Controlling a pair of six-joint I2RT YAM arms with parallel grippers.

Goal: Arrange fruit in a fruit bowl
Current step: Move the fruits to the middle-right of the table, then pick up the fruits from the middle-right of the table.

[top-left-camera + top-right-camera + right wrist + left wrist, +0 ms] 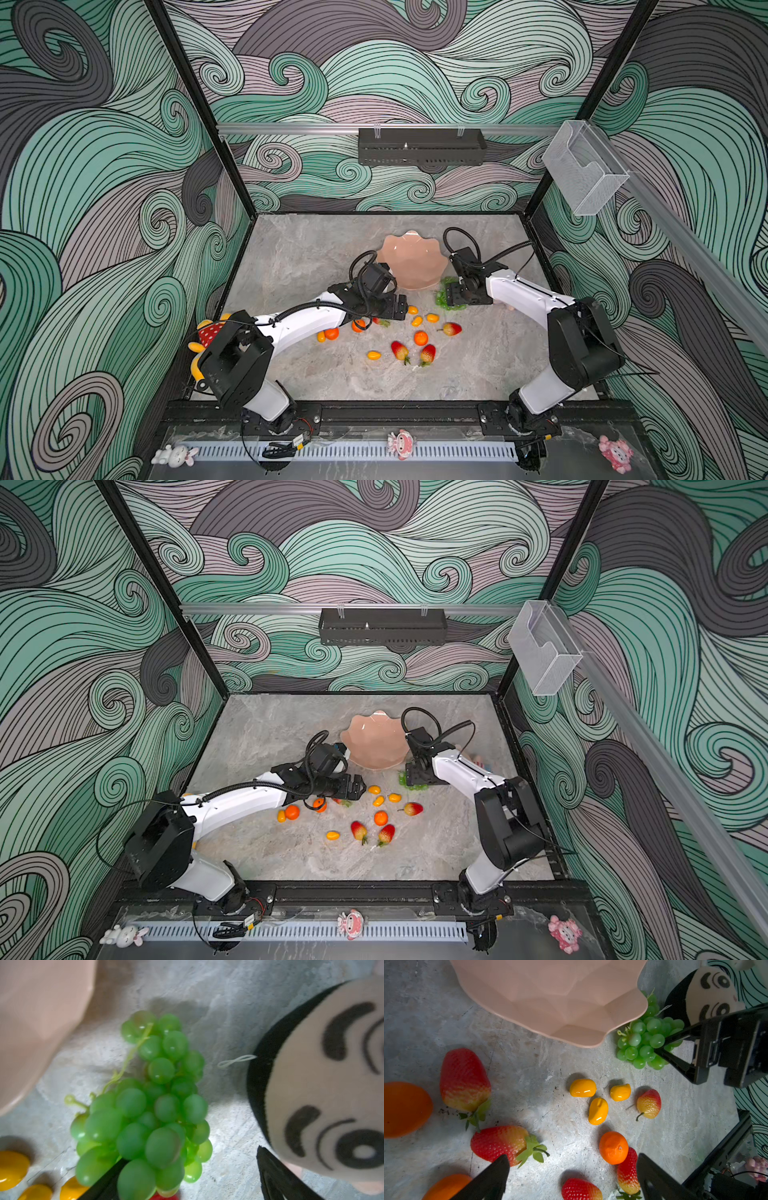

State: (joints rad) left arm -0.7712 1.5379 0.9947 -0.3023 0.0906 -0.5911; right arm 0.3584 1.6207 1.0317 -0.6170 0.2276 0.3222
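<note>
My left end effector is spread wide and holds nothing. It sits low over the loose fruit: strawberries, tangerines and small yellow fruits lie scattered on the table, all outside the bowl. My right end effector is also wide. The grapes sit between its fingers, close against one of them, on the table just beside the bowl's rim and near a doll.

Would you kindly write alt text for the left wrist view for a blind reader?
Toy strawberries, tangerines and yellow ovals lie scattered on a grey table beside a pink scalloped bowl. The open right gripper is at a green grape bunch beside a plush doll.
</note>
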